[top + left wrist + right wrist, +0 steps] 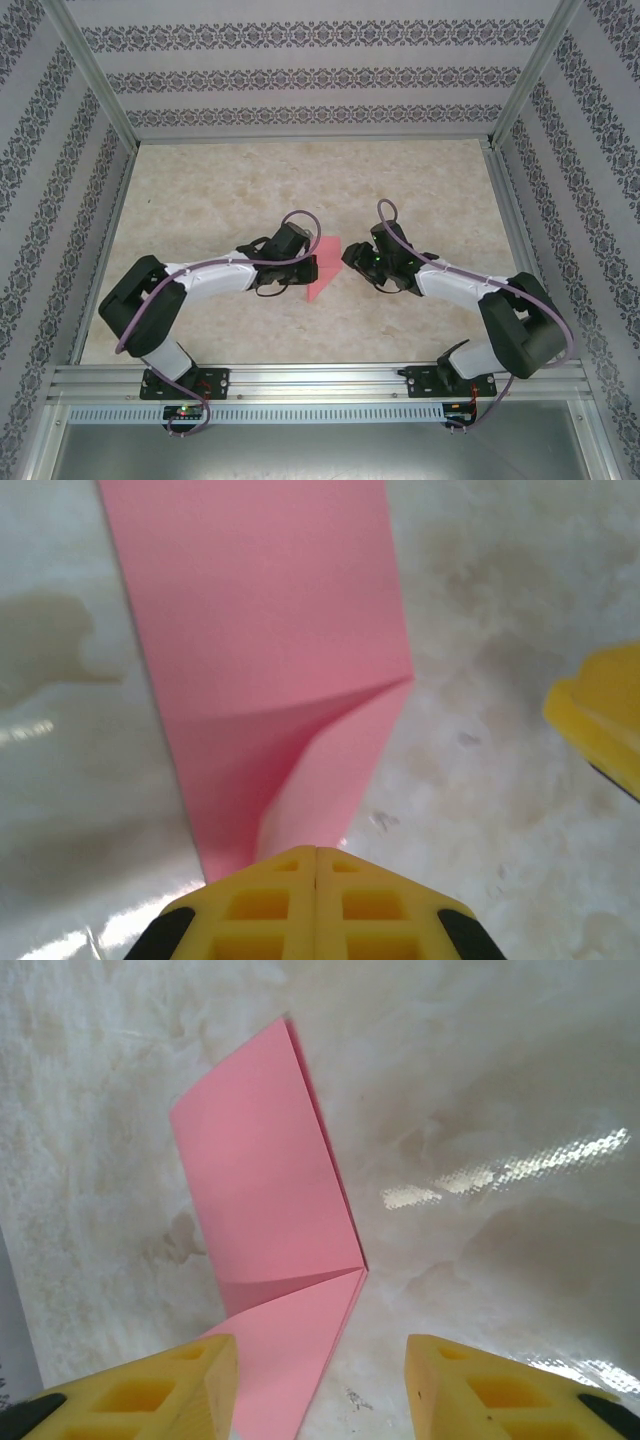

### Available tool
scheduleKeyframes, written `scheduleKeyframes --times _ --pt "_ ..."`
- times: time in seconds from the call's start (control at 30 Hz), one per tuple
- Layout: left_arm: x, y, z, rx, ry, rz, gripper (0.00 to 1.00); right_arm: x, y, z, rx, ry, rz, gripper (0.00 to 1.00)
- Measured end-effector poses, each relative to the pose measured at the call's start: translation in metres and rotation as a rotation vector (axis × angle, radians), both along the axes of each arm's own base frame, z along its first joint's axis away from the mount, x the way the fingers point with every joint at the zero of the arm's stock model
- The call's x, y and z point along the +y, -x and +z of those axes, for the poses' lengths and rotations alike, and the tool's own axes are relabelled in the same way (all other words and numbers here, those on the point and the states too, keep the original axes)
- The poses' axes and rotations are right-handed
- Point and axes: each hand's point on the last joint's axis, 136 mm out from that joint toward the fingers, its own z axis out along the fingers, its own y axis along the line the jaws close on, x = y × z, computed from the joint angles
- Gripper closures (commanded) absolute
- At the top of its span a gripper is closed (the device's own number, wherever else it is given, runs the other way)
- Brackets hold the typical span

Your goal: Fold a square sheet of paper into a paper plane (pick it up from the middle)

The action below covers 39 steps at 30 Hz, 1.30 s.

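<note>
The square sheet of paper (324,268) is pink and doubled over into a long strip, with a diagonal crease bending it partway along. My left gripper (316,852) is shut on the near end of the strip (260,630), which runs away from the yellow fingertips across the table. My right gripper (320,1348) stands open just right of the paper (262,1180). The strip's lower flap lies against its left finger (160,1390), and the right finger (500,1390) is over bare table. From above, both grippers meet at the paper from either side.
The marble-patterned tabletop (250,190) is ringed by an aluminium frame (320,380) and patterned walls. A yellow finger of the right gripper (600,715) shows at the right of the left wrist view.
</note>
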Motion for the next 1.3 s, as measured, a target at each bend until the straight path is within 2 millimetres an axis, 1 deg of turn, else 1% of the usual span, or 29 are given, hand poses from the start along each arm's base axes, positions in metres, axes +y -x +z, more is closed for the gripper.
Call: scheduleKeyframes --times 0.13,0.27,0.37,0.57,0.77,0.97,1.2,1.3 --pt "0.003 -0.013 -0.012 -0.019 -0.061 0.037 1.00 0.004 0.005 -0.016 0.048 0.005 0.029 0.52" --pt "0.017 -0.017 -0.024 -0.010 -0.141 0.087 1.00 0.008 0.007 -0.028 0.089 0.009 0.046 0.53" --pt "0.022 -0.017 -0.028 -0.006 -0.164 0.109 1.00 0.014 0.003 -0.028 0.091 0.001 0.057 0.54" --pt "0.026 -0.015 -0.038 0.019 -0.192 0.114 1.00 0.029 -0.002 -0.023 0.079 -0.018 0.088 0.58" --pt "0.024 -0.016 -0.038 0.019 -0.192 0.114 1.00 0.038 -0.005 -0.030 0.100 -0.008 0.105 0.60" --pt "0.024 -0.016 -0.037 0.019 -0.193 0.115 1.00 0.033 -0.004 -0.033 0.114 0.017 0.087 0.55" --pt "0.025 -0.015 -0.037 0.028 -0.199 0.113 1.00 0.031 -0.003 -0.033 0.111 0.034 0.080 0.56" --pt "0.025 -0.013 -0.029 0.025 -0.188 0.109 1.00 0.032 -0.003 -0.033 0.110 0.034 0.080 0.57"
